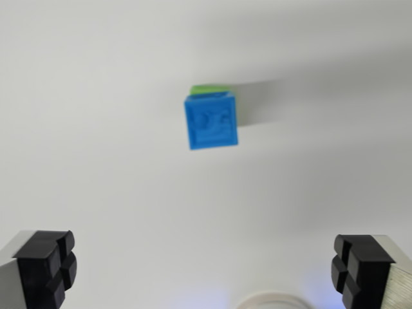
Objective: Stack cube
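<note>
A blue cube (pixel 211 121) sits a little above the middle of the wrist view, seen from nearly straight overhead. Its top face carries a raised, embossed pattern, too blurred to read. The cube is turned slightly, so its edges run at a small slant to the frame.

Directly beneath it is a green cube (pixel 210 89). Only a thin green strip shows, peeking out along the blue cube's upper edge. The blue cube rests on top of the green one, and the two are closely lined up, with the green one almost wholly covered.

The stack stands on a plain white table (pixel 96 129). A soft grey shadow falls from the stack toward the wrist view's right and slightly upward.

The gripper (pixel 203 267) is at the bottom of the picture, well apart from the stack and holding nothing. Its two black fingers are spread wide. One finger (pixel 46 267) is in the lower left corner of the wrist view, the other (pixel 360 267) in the lower right corner. Each has a ridged black pad mounted on a pale grey body. Bare table shows in the wide gap between them.

At the very bottom edge, between the fingers and nearer the wrist view's right, is the curved top of a white round object (pixel 271 301). A faint blue glow tints the table around it. Too little of it shows to tell what it is.
</note>
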Robot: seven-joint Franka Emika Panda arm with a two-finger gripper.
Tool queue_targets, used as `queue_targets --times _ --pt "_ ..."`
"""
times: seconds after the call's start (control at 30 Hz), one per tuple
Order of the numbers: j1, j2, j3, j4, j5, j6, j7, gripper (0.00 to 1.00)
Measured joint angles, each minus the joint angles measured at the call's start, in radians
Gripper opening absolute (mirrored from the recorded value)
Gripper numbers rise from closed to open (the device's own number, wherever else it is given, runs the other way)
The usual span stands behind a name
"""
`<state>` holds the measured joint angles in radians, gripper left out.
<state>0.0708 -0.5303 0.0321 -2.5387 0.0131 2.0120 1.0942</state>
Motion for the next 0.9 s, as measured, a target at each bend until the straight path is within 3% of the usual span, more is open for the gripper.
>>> queue_targets --times 0.3,0.9 --pt "0.0 -0.008 -0.001 0.028 0.0 -0.037 0.0 1.0" --pt "0.0 -0.009 -0.001 0.031 0.0 -0.042 0.0 1.0"
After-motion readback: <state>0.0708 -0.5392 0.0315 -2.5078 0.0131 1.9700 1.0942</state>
